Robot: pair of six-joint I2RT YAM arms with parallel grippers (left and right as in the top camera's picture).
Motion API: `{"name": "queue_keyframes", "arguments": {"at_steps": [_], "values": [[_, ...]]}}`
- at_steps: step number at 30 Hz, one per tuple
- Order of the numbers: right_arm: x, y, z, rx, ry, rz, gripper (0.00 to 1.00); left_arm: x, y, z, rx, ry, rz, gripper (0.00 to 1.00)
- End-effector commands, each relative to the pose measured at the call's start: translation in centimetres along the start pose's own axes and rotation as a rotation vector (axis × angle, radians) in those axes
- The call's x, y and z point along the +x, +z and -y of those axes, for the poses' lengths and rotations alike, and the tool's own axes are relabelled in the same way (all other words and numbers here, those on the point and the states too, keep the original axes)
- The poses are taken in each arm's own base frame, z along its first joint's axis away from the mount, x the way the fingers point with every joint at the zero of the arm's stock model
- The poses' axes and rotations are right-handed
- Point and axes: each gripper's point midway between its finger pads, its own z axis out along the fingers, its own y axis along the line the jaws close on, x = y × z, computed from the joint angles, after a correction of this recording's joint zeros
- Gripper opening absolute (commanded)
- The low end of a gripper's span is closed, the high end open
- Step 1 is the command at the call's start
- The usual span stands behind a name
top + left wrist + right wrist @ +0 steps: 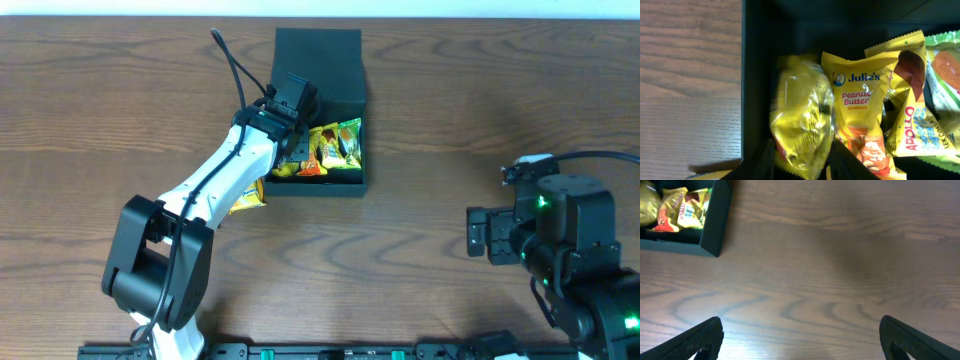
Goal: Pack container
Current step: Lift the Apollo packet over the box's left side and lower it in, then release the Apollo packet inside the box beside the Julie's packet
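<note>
The dark teal container (318, 187) stands at the middle back of the table with its flap lid (317, 62) folded open behind it. My left gripper (292, 100) reaches into its left side. In the left wrist view it (802, 155) is partly open at a crinkled yellow snack packet (802, 115), next to the container's left wall (752, 75). A yellow Julie's packet (860, 100), an Apollo packet (912, 125) and a green packet (945, 70) lie inside. My right gripper (802, 340) is open and empty over bare wood, far right of the container (715, 220).
One yellow packet (247, 195) lies on the table by the container's front left corner, partly under my left arm. A black cable (232, 62) runs from the left wrist towards the back. The right arm (560, 230) sits at the front right.
</note>
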Motion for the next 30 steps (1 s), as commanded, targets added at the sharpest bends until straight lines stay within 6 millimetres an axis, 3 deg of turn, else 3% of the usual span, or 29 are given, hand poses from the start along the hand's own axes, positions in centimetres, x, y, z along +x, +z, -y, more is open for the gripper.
{"name": "queue_keyframes", "arguments": {"at_steps": [1, 5, 10, 13, 16, 17, 22, 30], "values": [[0.0, -0.1, 0.2, 0.011, -0.014, 0.003, 0.99, 0.0, 0.5, -0.5, -0.028, 0.011, 0.001, 0.43], [0.0, -0.1, 0.2, 0.011, -0.014, 0.003, 0.99, -0.1, 0.5, -0.4, -0.025, 0.010, 0.005, 0.48], [0.0, -0.1, 0.2, 0.011, -0.014, 0.003, 0.99, -0.1, 0.5, -0.3, -0.019, 0.011, 0.005, 0.44], [0.0, -0.1, 0.2, 0.011, -0.014, 0.003, 0.99, 0.0, 0.2, 0.1, 0.003, 0.012, -0.009, 0.31], [0.0, -0.1, 0.2, 0.011, -0.014, 0.003, 0.99, 0.6, -0.1, 0.4, 0.021, 0.014, -0.046, 0.08], [0.0, -0.1, 0.2, 0.011, -0.014, 0.003, 0.99, 0.9, -0.1, 0.4, 0.025, 0.015, -0.060, 0.06], [0.0, -0.1, 0.2, 0.011, -0.014, 0.003, 0.99, 2.6, -0.3, 0.0, 0.011, 0.016, -0.133, 0.06], [0.0, -0.1, 0.2, 0.011, -0.014, 0.003, 0.99, 2.9, -0.2, -0.1, 0.008, 0.018, -0.141, 0.06]]}}
